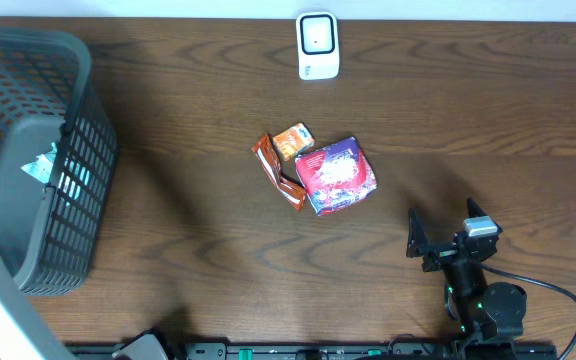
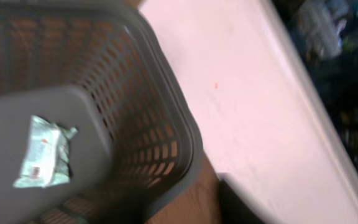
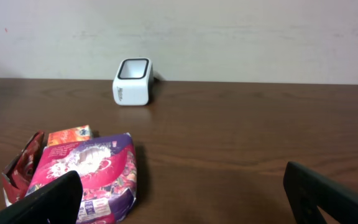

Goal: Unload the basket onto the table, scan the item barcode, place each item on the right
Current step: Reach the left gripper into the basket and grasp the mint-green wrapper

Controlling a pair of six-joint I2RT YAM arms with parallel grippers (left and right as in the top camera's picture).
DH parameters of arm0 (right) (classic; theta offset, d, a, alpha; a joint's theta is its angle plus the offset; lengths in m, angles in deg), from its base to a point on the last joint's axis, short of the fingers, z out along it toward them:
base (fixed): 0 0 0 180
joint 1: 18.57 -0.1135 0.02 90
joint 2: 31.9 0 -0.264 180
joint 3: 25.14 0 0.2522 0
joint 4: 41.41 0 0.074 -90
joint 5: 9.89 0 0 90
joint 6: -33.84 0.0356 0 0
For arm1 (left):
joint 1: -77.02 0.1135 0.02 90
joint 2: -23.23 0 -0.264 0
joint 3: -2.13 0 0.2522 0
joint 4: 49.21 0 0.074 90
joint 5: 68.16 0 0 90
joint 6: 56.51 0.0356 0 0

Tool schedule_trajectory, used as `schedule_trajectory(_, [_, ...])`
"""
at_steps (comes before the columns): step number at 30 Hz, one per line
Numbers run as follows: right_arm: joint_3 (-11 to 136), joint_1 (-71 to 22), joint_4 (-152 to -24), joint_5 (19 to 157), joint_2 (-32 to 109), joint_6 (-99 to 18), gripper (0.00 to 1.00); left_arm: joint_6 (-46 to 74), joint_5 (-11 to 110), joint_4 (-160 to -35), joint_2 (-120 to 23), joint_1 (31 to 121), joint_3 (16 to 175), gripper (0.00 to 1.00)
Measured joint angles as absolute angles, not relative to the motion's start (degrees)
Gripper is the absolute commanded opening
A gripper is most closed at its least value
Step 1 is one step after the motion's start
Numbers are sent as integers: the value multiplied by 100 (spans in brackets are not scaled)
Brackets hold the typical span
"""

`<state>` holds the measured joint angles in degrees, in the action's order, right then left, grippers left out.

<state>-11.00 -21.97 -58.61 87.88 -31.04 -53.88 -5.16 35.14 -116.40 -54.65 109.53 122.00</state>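
Packets sit in a small heap at the middle of the table (image 1: 168,230). The purple packet (image 1: 336,176) is the largest, with an orange packet (image 1: 293,139) and a brown wrapper (image 1: 276,170) touching it on the side away from the right gripper (image 1: 448,228).

That gripper hovers near the front edge with its fingers spread wide and nothing between them. It is well apart from the heap, which lies ahead of it and off to its left. In the right wrist view the purple packet (image 3: 89,177) fills the lower left, partly covered by one dark finger (image 3: 42,202), while the space between the fingers shows part of the packet and bare wood. The white scanner (image 1: 318,45) stands upright at the far edge, beyond the heap, its dark window visible on top in the right wrist view.

A grey basket (image 1: 78,120) stands at the left end of the table, cut off by the frame edge, with a pale green packet (image 1: 40,165) lying on its floor. The left wrist view looks down into the basket at this packet (image 2: 42,152), but the picture is blurred. The left gripper can only faintly be made out in it, its fingers slightly open. No barcode is legible on any packet.
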Motion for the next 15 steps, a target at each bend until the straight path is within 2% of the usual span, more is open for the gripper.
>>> schedule_trajectory(2, [-1100, -2197, -5864, 8788, -3104, -5388, 99, -508, 3190, -11764, -5275, 10955, 12209, 83])
schedule_trajectory(5, [-1100, -2197, -5864, 8788, -3104, -5388, 99, -477, 2665, -11970, -5297, 10955, 12187, 91])
schedule_trajectory(9, [-1100, -2197, -5864, 8788, -3104, -5388, 99, -210, 2071, -11992, -5955, 10955, 11776, 92])
schedule_trajectory(15, [-1100, -2197, -5861, 8788, -3104, -5388, 99, 631, 1837, -12250, -7378, 10955, 11389, 93])
